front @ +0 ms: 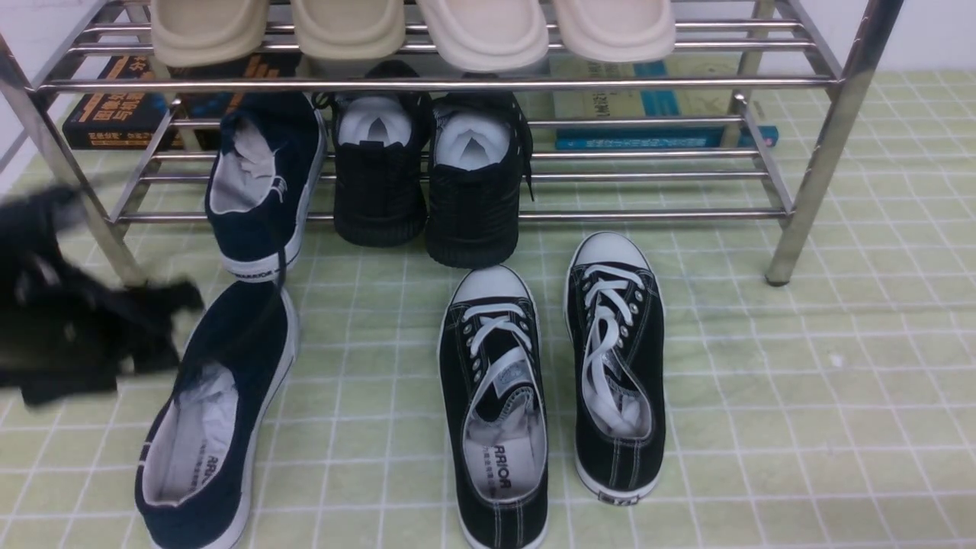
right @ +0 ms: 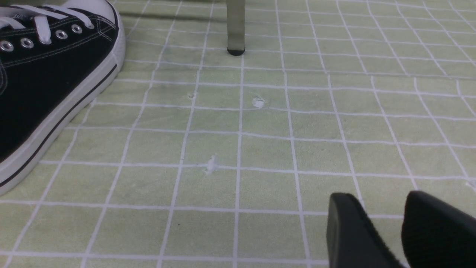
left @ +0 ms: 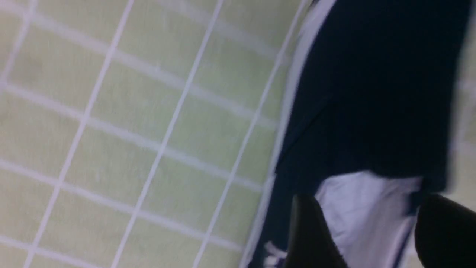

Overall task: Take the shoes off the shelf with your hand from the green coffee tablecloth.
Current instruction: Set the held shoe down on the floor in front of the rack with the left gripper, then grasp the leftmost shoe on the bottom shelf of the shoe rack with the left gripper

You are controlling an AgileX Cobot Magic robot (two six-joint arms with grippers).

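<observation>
Front view: left gripper (front: 160,326) (jaws spread, gripping nothing) hangs beside one navy shoe (front: 213,412) lying in front of the shelf (front: 831,137); its mate (front: 263,183) sits on the lower tier, so rise clear before reaching.

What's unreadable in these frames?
Front view: left gripper smeared by motion, cut by the left edge.
Front view: slippers cut off by the top edge.
Front view: books, titles too small, partly behind the rack.
Left wrist view: navy shoe blurred, insole print unreadable.
Right wrist view: right gripper shows fingertips only, bottom edge.
</observation>
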